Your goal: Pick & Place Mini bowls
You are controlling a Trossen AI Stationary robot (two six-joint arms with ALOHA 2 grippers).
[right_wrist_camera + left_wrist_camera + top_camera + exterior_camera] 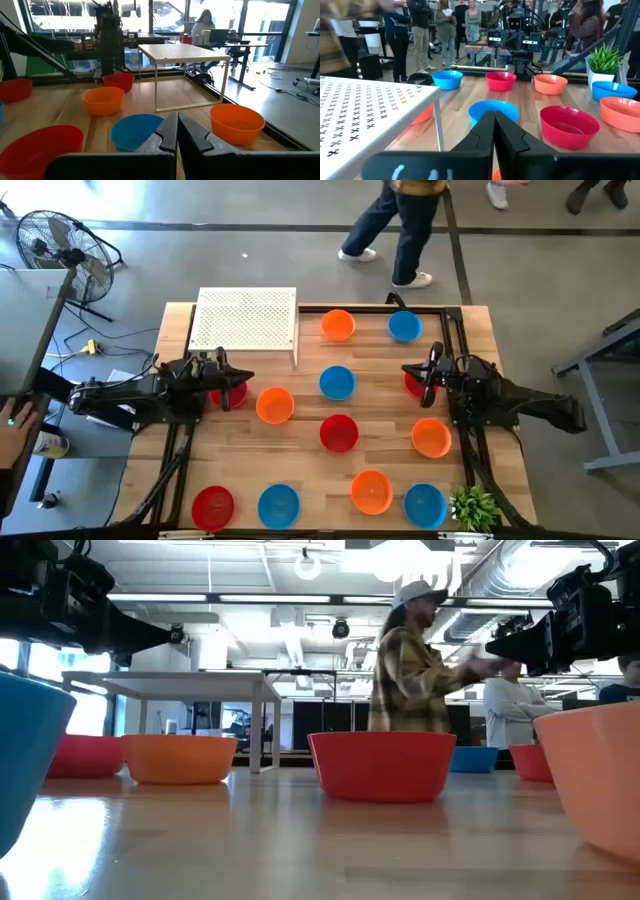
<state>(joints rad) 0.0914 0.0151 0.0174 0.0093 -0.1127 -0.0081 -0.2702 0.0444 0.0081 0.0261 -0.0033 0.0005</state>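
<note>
Several mini bowls in red, orange and blue stand upright on the wooden table (300, 470), each apart from the others. My left gripper (248, 377) is shut and empty, held above the table over a red bowl (228, 395) near the white board. My right gripper (405, 370) is shut and empty, held over another red bowl (413, 386). A blue bowl (337, 382) stands between the two grippers; it shows ahead of the left fingers (492, 110) and the right fingers (135, 131). An orange bowl (275, 405) and a red bowl (338, 432) stand nearer the middle.
A white perforated board (245, 320) on legs stands at the far left of the table. A small green plant (475, 507) stands at the near right corner. People (400, 230) move beyond the far edge. A fan (60, 245) stands on the floor at the left.
</note>
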